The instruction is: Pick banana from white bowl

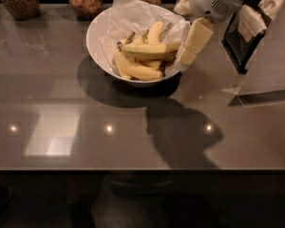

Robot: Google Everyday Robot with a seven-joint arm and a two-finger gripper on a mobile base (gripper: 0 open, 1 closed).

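Note:
A large white bowl (99, 42) lined with crinkled white paper stands on the grey counter at the upper middle. Several bananas lie in it. The longest, nearly straight banana (149, 48) lies across the top of the pile, pointing right. More curved, deeper-yellow bananas (135, 70) lie under it. My gripper (192, 44) comes in from the upper right, with its cream fingers hanging over the bowl's right rim, right by the long banana's right end. I cannot tell if it touches the banana.
Three glass jars (19, 0) of brown grains stand along the back edge. A black holder with paper napkins sits at the right, beside a clear stand. The gripper's shadow (180, 132) falls on the counter in front of the bowl.

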